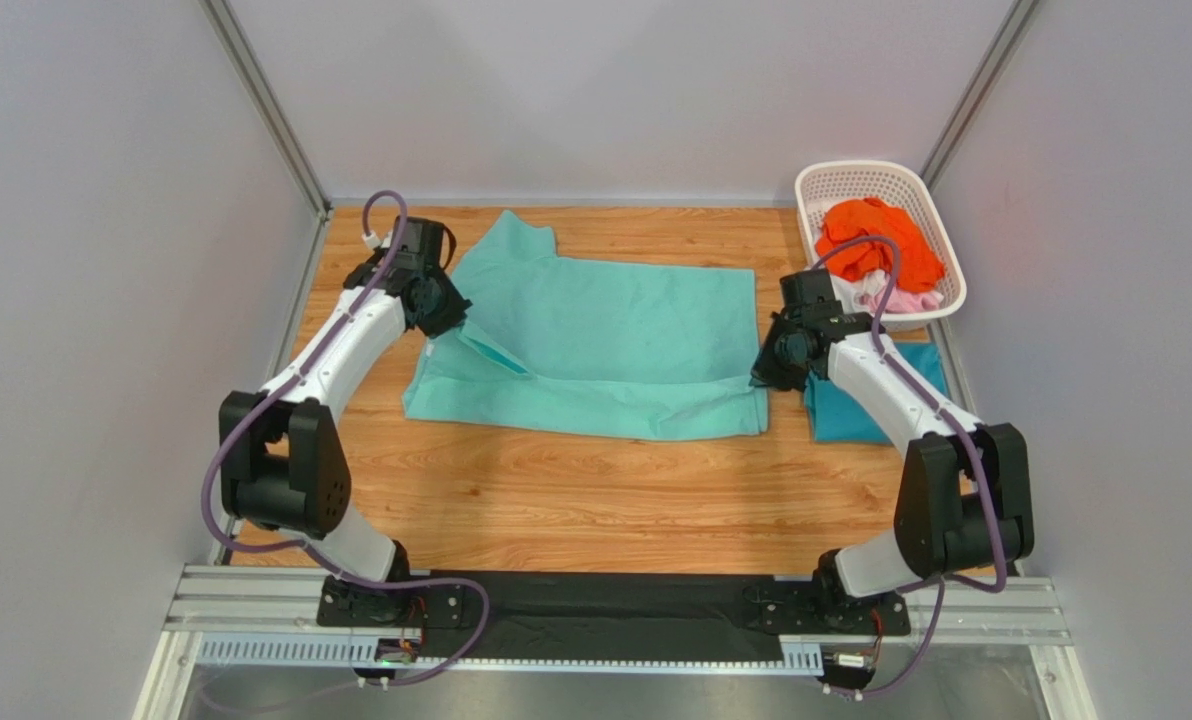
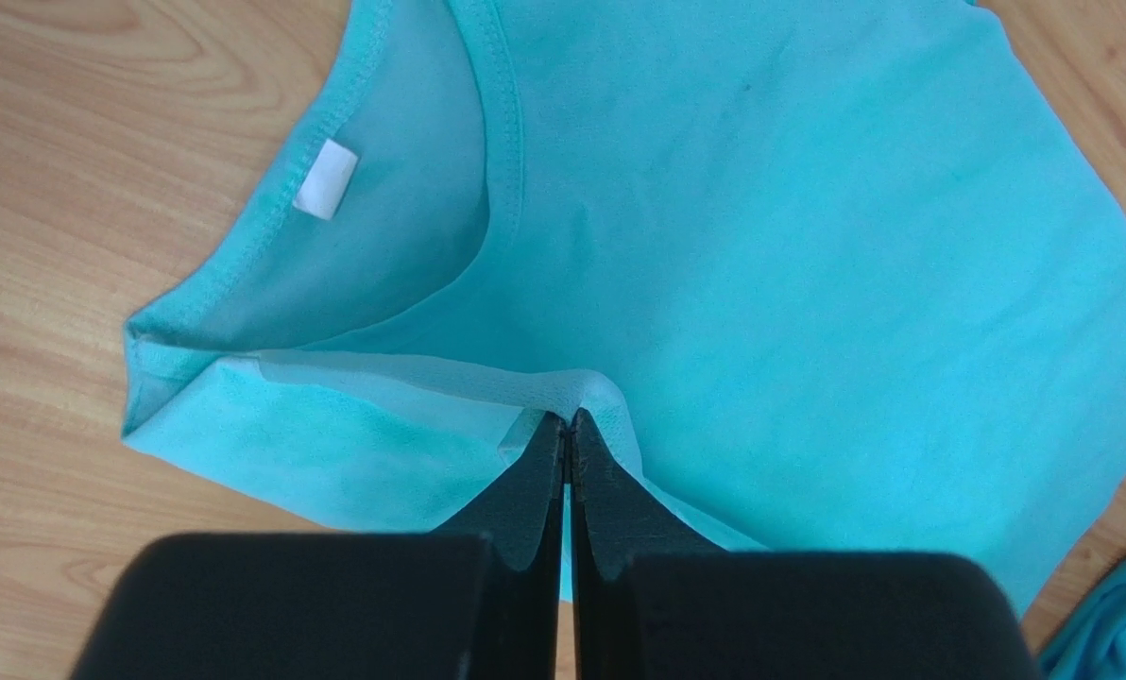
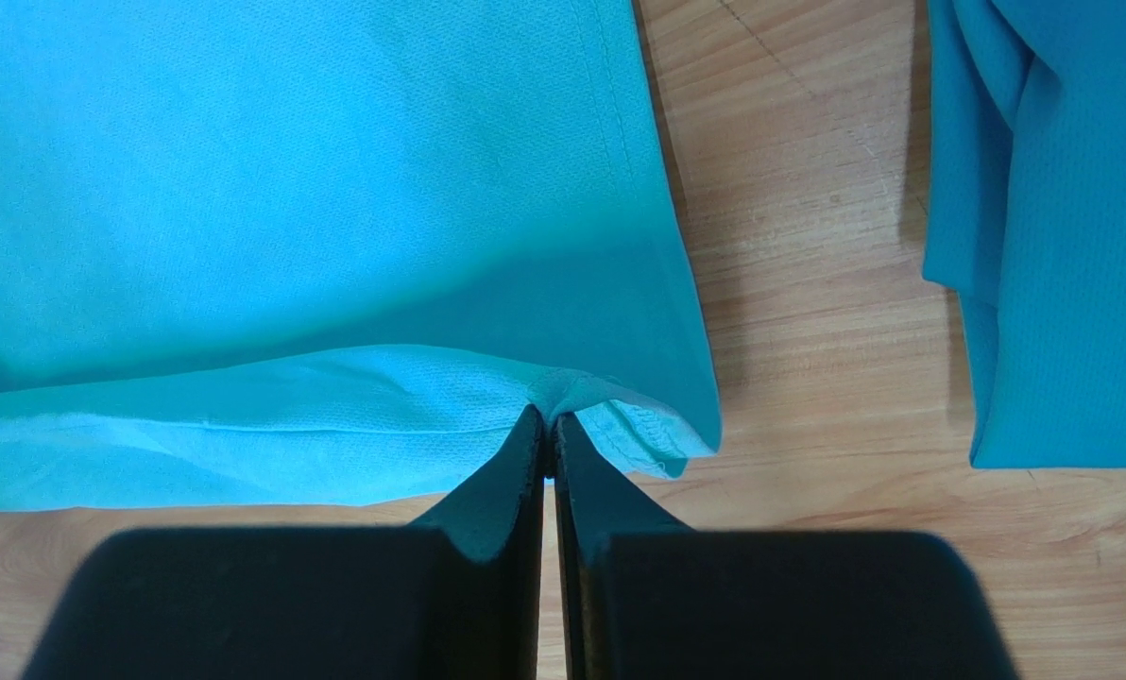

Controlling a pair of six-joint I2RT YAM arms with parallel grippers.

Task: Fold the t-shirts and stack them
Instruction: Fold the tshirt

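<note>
The left gripper (image 2: pixel 569 425) and right gripper (image 3: pixel 548 418) are each clenched tight on an edge of the mint green t-shirt (image 1: pixel 617 338), one at either end

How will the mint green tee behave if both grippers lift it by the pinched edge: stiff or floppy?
Likely floppy: the mint green t-shirt folds and puckers where the left gripper and right gripper pinch it, so the middle should sag between them. Probably light: the cloth looks thin at the neckline. It may drag on the wooden table.
</note>
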